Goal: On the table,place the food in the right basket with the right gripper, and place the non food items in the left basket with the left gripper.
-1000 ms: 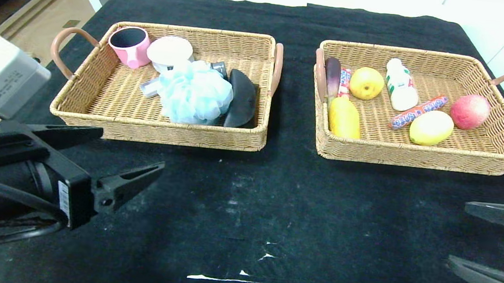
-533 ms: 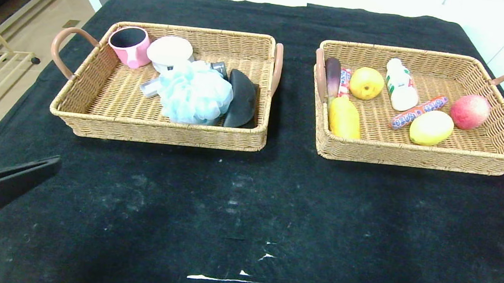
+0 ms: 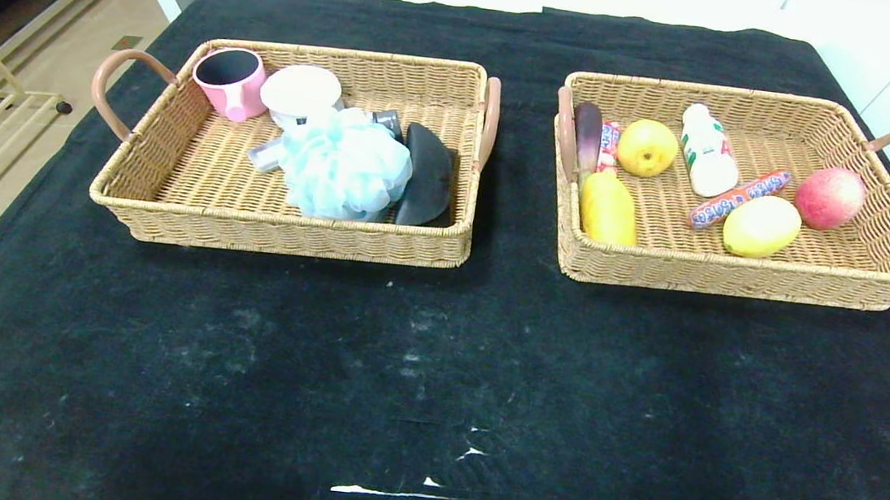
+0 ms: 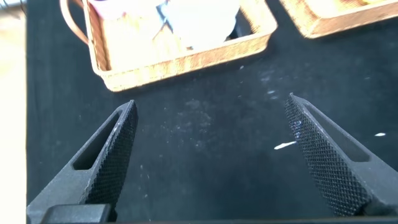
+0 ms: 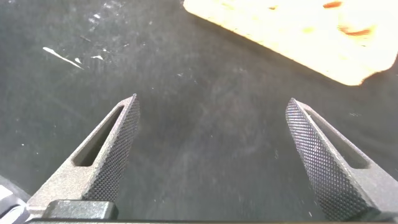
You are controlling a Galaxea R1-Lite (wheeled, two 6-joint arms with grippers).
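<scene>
Across the black cloth-covered counter (image 3: pixel 436 347), nothing is lying loose; the sorting is looking finished. The two tan woven wicker baskets are sitting side by side toward the far edge. The left basket (image 3: pixel 171 207) is holding the non-food items: a pale blue mesh bath sponge (image 3: pixel 343 165), a dark curved case (image 3: pixel 426 176), a white round lidded jar (image 3: pixel 299 91) and a pink mug (image 3: pixel 228 80), all spread from the far outer corner to the near inner part. The right basket (image 3: pixel 737 274) is carrying the food: a yellow mango-like fruit (image 3: pixel 607 208), a yellow lemon (image 3: pixel 761 225), a red apple (image 3: pixel 829 197), a yellow pear (image 3: pixel 647 147), a white drink bottle (image 3: pixel 708 151), a red wrapped sausage (image 3: pixel 737 198) and a dark purple eggplant (image 3: pixel 586 133). The left gripper (image 4: pixel 211 155) is hanging over bare counter near its basket, fingers spread wide and empty. The right gripper (image 5: pixel 211 155) is doing likewise near its own basket, likely parked.
</scene>
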